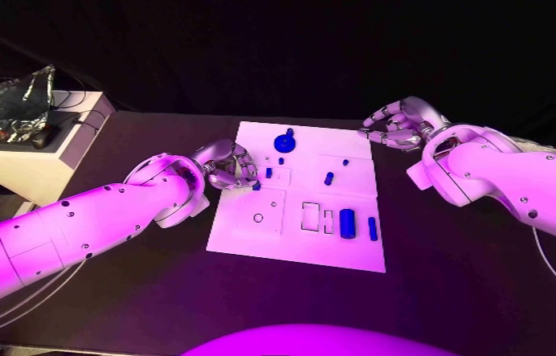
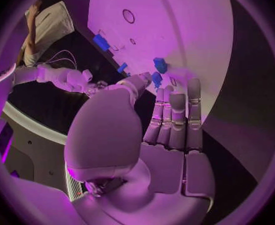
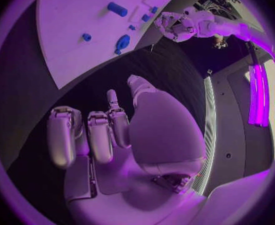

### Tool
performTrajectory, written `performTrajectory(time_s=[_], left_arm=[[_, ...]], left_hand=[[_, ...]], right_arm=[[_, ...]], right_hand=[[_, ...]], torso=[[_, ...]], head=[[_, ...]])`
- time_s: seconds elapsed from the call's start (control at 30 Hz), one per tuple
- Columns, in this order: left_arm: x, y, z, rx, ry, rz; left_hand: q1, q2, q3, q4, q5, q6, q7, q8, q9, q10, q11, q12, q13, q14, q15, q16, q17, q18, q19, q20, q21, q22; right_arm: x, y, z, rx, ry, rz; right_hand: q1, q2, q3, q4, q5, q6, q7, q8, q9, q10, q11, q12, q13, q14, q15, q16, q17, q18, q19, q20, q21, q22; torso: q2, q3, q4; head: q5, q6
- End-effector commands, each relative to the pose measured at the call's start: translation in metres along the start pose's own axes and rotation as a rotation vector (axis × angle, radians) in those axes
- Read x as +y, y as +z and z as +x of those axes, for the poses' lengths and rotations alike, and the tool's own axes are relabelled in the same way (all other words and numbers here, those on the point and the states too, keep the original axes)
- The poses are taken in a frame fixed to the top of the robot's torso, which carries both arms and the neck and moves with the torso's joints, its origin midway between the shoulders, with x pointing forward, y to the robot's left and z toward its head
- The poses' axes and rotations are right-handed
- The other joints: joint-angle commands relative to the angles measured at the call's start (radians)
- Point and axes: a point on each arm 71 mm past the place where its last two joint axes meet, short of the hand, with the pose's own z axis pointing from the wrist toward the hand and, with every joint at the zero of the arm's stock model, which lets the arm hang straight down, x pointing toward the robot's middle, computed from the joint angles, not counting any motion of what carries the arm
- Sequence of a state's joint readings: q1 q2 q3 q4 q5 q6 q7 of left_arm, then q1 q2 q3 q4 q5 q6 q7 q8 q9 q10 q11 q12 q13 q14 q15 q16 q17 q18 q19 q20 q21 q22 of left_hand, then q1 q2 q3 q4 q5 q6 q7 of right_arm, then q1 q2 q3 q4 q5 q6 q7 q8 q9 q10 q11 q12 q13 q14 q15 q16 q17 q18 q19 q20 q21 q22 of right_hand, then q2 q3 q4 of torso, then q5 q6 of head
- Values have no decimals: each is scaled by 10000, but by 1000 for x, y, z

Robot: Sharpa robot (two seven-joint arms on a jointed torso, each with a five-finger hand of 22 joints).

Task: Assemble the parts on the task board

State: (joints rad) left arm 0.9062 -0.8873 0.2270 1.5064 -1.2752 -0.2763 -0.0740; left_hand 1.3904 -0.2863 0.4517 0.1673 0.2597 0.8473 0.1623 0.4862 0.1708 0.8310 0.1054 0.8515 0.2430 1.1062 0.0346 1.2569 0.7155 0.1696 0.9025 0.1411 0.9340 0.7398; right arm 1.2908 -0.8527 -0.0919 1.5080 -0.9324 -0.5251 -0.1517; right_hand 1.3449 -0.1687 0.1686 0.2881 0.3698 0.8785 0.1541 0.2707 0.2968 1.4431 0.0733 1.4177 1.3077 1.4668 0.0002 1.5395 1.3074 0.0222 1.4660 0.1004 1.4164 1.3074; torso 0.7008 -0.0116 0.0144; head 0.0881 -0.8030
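Task board (image 1: 348,251) lying flat at table centre, white, with blue parts scattered over it: large knobbed part (image 1: 284,141) toward twelve o'clock, small peg (image 1: 329,178) near the middle, fat cylinder (image 1: 348,219) and slim bar (image 1: 372,227) toward five o'clock beside empty rectangular slots, round hole (image 1: 257,218) toward eight o'clock. Nothing seated yet, by the look of it; assembly judged barely begun.

Left hand (image 1: 230,167) at the board's nine o'clock edge, fingers reaching over the rim toward two tiny blue parts (image 1: 269,173) just beside the fingertips. From the left wrist view, fingers (image 2: 175,115) extended side by side and thumb brought close, a small blue piece (image 2: 156,78) right at the tips; cannot tell whether pinched or merely touched. Right hand (image 1: 400,127) off the board at two o'clock, above bare black table (image 1: 464,276), fingers loosely curled and apart, holding nothing, confirmed in the right wrist view (image 3: 112,135).

Risks, as judgement: tiny part so close to the rim could be nudged off onto the table by a sideways fingertip; a shallow pinch could let it tilt or slip on lifting; broad fingers could knock the neighbouring small part; pressing down at the edge could shift the whole board. Right hand well apart, so no bracing of the board available from there.
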Motion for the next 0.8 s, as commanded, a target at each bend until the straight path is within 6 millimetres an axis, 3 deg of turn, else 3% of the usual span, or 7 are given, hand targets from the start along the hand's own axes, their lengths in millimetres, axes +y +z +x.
performTrajectory(time_s=[0.03, 0.23, 0.47, 0.8], left_arm=[[-4, -1, 2, -191, 180, 461], [-3, -2, 8, -147, 401, 466], [-3, 0, 11, -375, 475, 425], [-1, 2, 14, -188, 625, 169]], left_hand=[[172, 14, -137, -4, 20, 6, -63, 60, 15, 0, -111, 195, 95, 203, -10, 185, 304, 148, 101, -16, -54, -9], [490, 81, -307, 43, 37, 32, -139, 141, 25, 14, -212, 934, 460, 686, -100, 717, 1183, 144, 242, -93, 46, 55], [861, 186, -197, 95, 41, 107, -214, 206, 10, 72, -357, 2098, 1056, 1362, -225, 1335, 2336, 143, 385, -209, 349, 283], [922, 142, -49, 163, 22, 263, -310, 222, -27, 87, -498, 3494, 1850, 2268, -349, 2027, 3890, -102, 1304, -322, 1547, 1645]], right_arm=[[1, 0, 2, 154, -117, -157], [1, 0, 2, 165, -120, -150], [1, 0, 2, 171, -125, -145], [1, 0, 2, 172, -126, -140]], right_hand=[[-2, 7, 53, -16, 46, -69, -4, 38, 14, 55, -46, 67, 1230, 796, -63, -29, 1566, 131, 468, -49, 4, 1666], [-2, 7, 53, -16, 46, -69, -4, 38, 14, 55, -46, 67, 1230, 796, -63, -29, 1566, 131, 468, -49, 4, 1666], [-2, 7, 53, -16, 46, -69, -4, 38, 14, 55, -46, 67, 1230, 796, -63, -29, 1566, 131, 468, -49, 4, 1666], [17, 7, 81, -20, 41, -72, -5, 51, 21, 67, -47, 80, 1242, 796, -65, -28, 1567, 130, 470, -52, 7, 1670]], torso=[[-11, 5, -2], [9, 2, -31], [23, -2, -24], [33, -5, -18]], head=[[27, 8], [50, 31], [37, 29], [6, -16]])
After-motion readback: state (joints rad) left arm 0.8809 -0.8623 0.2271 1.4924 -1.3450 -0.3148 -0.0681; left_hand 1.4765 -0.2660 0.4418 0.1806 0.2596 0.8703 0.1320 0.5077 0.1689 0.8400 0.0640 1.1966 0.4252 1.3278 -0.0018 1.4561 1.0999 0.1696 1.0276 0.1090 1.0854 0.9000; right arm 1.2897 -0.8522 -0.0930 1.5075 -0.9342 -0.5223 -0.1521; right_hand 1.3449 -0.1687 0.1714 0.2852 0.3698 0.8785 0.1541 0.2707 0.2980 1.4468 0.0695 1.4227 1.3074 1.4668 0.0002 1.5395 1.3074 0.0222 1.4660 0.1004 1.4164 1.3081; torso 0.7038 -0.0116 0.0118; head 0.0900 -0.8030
